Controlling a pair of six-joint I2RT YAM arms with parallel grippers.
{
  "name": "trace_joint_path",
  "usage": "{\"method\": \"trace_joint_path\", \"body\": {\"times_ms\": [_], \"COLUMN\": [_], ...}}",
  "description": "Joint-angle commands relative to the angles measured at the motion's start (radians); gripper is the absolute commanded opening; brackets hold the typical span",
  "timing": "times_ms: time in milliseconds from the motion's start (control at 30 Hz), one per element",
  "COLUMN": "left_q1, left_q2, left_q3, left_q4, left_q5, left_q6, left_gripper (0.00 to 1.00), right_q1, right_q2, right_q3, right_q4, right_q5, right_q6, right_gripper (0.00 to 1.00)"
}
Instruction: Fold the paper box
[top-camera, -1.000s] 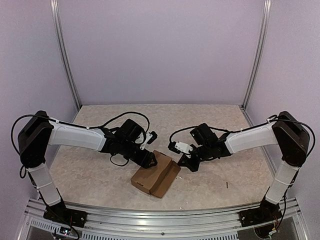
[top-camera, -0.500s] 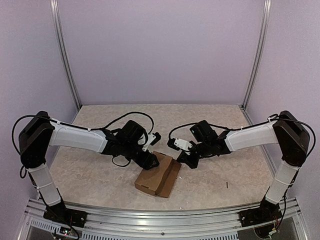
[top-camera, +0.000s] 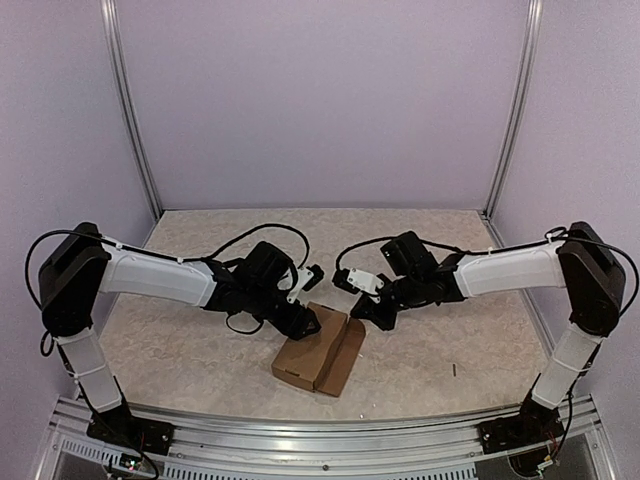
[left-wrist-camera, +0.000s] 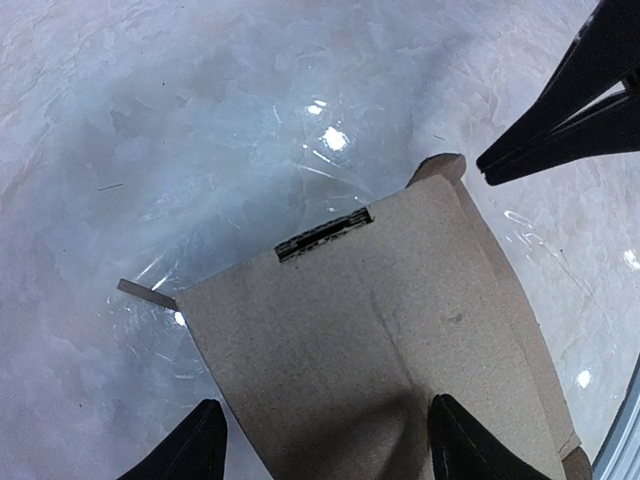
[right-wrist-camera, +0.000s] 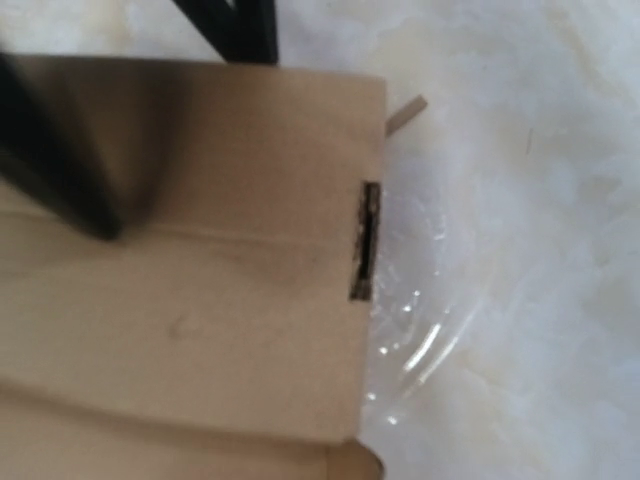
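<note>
Left gripper (left-wrist-camera: 330, 437): fingers spread wide over the top panel, not clamped. Right gripper (top-camera: 372, 312): tips pinched together, holding nothing, just beside the rounded tab (left-wrist-camera: 438, 167). The paper box (top-camera: 318, 355) lies mid-table (top-camera: 180, 350), towards the near edge. Suggest the left pins the panel beside its crease while the right nudges the tab toward the slot (left-wrist-camera: 322, 233). Go slow: the cardboard is thin, matte brown and probably springy, and the glossy marbled top will likely let it slide.

Paper box (top-camera: 318, 357) plain brown; table (top-camera: 180, 350) beige marbled.
</note>
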Motion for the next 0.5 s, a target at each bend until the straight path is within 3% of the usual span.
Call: {"method": "trace_joint_path", "body": {"times_ms": [0, 133, 267, 467], "left_q1": [-0.002, -0.008, -0.046, -0.099], "left_q2": [0.035, -0.022, -0.098, -0.217], "left_q3": [-0.019, -0.009, 0.007, -0.025], "left_q4": [-0.063, -0.045, -0.038, -0.102], "left_q5": [-0.072, -0.112, -0.211, -0.277], "left_q6": [-0.013, -0.044, -0.048, -0.096], "left_gripper": [0.68, 0.69, 0.70, 0.70], "right_q1": [-0.018, -0.017, -0.012, 0.022], "right_q2": [-0.160, -0.237, -0.246, -0.188], "right_q3": [-0.008, -0.027, -0.079, -0.093], "right_q4": [-0.085, -0.169, -0.191, -0.200], "right_q5": [-0.016, -0.108, -0.254, -0.288], "right_q6": [-0.056, -0.111, -0.141, -0.124], "right_gripper": [0.06, 0.19, 0.26, 0.24]}}
